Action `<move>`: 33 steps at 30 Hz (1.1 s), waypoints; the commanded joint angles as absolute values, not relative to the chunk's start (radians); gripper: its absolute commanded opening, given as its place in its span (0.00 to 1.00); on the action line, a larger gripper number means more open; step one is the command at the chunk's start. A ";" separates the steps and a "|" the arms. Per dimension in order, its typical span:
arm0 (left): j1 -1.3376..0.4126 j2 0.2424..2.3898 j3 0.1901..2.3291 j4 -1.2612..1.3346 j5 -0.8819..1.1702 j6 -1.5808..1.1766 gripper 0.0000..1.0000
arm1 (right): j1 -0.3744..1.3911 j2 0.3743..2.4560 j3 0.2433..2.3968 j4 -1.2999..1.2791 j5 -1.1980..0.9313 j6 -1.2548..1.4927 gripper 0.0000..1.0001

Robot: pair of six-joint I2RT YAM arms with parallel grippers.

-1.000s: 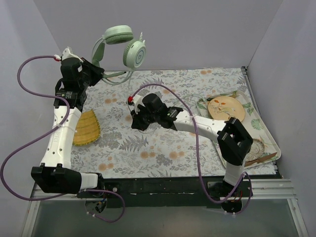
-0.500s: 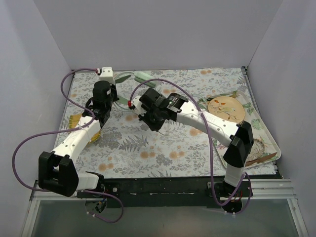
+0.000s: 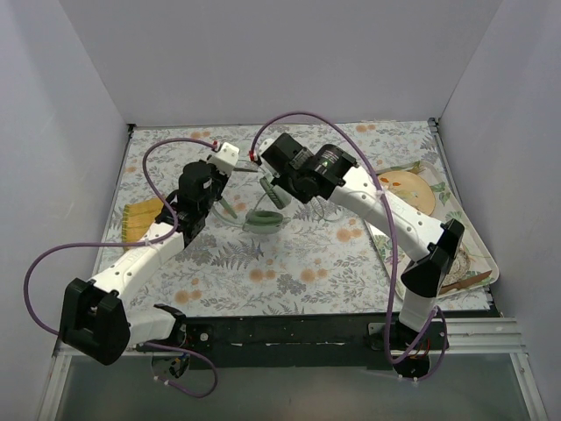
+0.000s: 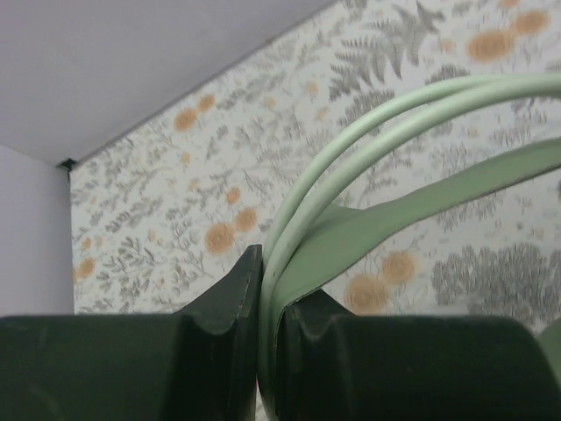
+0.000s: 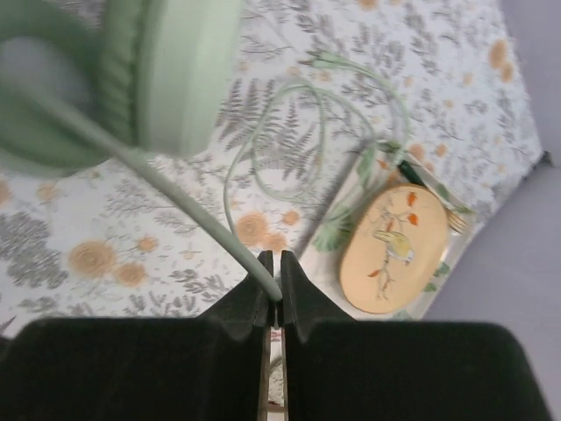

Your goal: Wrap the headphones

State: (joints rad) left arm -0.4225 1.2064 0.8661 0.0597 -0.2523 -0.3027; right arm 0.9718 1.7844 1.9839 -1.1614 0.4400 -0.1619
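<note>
The pale mint-green headphones (image 3: pixel 260 219) sit low over the middle of the floral cloth, between my two grippers. My left gripper (image 3: pixel 215 171) is shut on the headband; the left wrist view shows its jaws (image 4: pixel 267 274) pinching the two thin band wires and the flat inner strap (image 4: pixel 412 206). My right gripper (image 3: pixel 273 195) is shut on the pale cable (image 5: pixel 202 210) just below one ear cup (image 5: pixel 166 79). The rest of the cable (image 5: pixel 298 132) lies in loose loops on the cloth, toward the plate.
A tray (image 3: pixel 478 263) at the right holds an oval yellow plate with a bird picture (image 3: pixel 401 195), which also shows in the right wrist view (image 5: pixel 390 246). A yellow woven mat (image 3: pixel 138 217) lies at the left. Grey walls close the back and sides.
The left arm has brought the headphones down from high at the back left to the middle of the cloth. The right gripper has moved back and right and now pinches the cable.
</note>
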 commanded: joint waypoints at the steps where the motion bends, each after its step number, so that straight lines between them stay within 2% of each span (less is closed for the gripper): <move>1: -0.425 1.178 0.861 0.005 -0.207 -0.272 0.00 | 0.957 1.747 1.997 -1.106 0.754 -0.178 0.01; 7: -0.448 1.161 0.873 -0.130 -0.061 -0.270 0.00 | 0.934 1.733 2.026 -0.915 0.726 -0.293 0.01; 13: -0.463 1.144 0.946 -0.260 0.121 -0.400 0.00 | 0.821 1.750 2.026 -0.805 0.436 -0.324 0.01; 19: -0.462 1.115 1.049 -0.385 0.264 -0.534 0.00 | 0.701 1.672 1.867 -0.646 0.221 -0.302 0.01; 26: -0.460 1.109 1.164 -0.489 0.444 -0.595 0.00 | 0.658 1.585 1.686 -0.424 -0.052 -0.307 0.01; 27: -0.456 1.115 1.211 -0.506 0.465 -0.636 0.00 | 0.657 1.575 1.651 -0.384 -0.128 -0.304 0.04; 28: -0.450 1.118 1.245 -0.515 0.495 -0.656 0.00 | 0.657 1.554 1.578 -0.291 -0.173 -0.296 0.24; 29: -0.436 1.124 1.279 -0.523 0.546 -0.675 0.00 | 0.655 1.542 1.528 -0.225 -0.223 -0.285 0.31; 31: -0.426 1.149 1.389 -0.552 0.577 -0.724 0.00 | 0.655 1.525 1.420 -0.053 -0.369 -0.239 0.43; 33: -0.420 1.169 1.463 -0.587 0.577 -0.742 0.00 | 0.655 1.526 1.375 0.047 -0.470 -0.175 0.48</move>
State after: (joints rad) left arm -0.4366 1.1717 1.2835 -0.5598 0.4259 -0.6155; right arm 0.6647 1.5425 1.4738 -0.2962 -0.1894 -0.2695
